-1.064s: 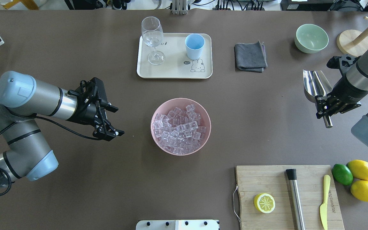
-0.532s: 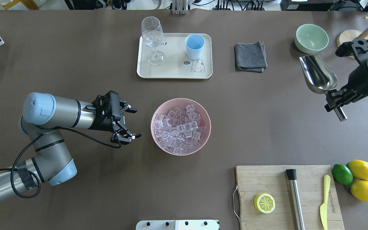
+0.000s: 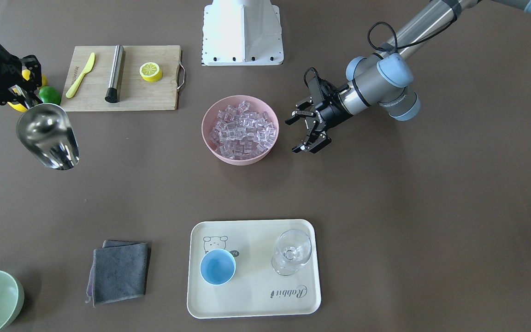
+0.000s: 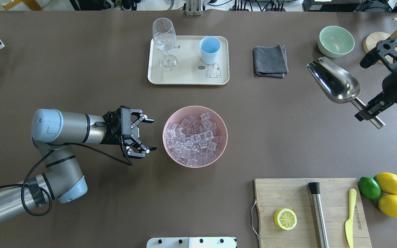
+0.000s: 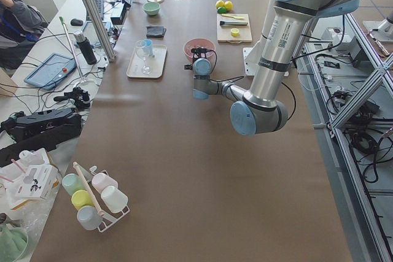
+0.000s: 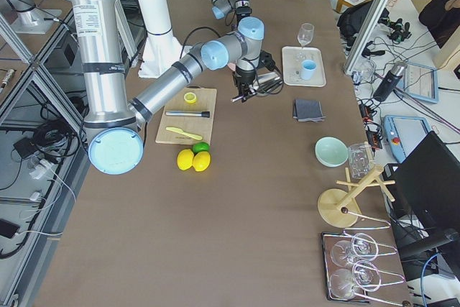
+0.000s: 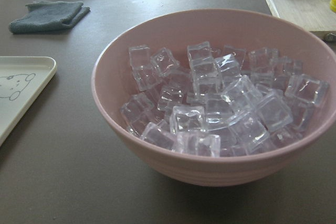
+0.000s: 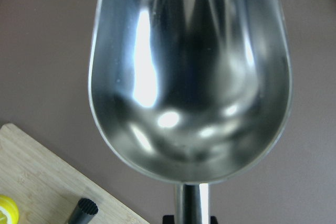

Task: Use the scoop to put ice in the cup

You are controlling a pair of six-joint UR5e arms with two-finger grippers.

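Holding the scoop (image 4: 336, 82) by its bar handle, the right gripper (image 4: 370, 111) is clamped on the metal and keeps it in the air well to the right of the pink bowl (image 4: 195, 164). The trough faces up and the right wrist view shows it bare, so no ice (image 4: 193, 139) has been lifted yet. All the cubes I can see are heaped inside the bowl. Carrying the scoop level like this looks like a set-up for a dip into the heap.

The left gripper (image 4: 150, 135) waits just beside the bowl's left wall, fingers spread wide and grasping nothing. My guess is that it is there to steady the bowl while the scoop digs.

The cup (image 4: 210, 49) stands upright on a cream tray (image 4: 188, 77) beyond the bowl, on the side away from the robot. A wine glass (image 4: 164, 38) shares the tray, near the cup and further left. It is tall and tippy, so it is the main thing to keep clear of when pouring.

Further off to the bowl's right, past the tray, lie a folded grey cloth (image 4: 270, 62) and a green bowl (image 4: 335, 41). Nearer the robot than the bowl, and to its right, a cutting board (image 4: 288, 193) carries a lemon half (image 4: 285, 218), a steel cylinder (image 4: 318, 213) and a yellow knife (image 4: 349, 217). None of these sits on the line from scoop to bowl.
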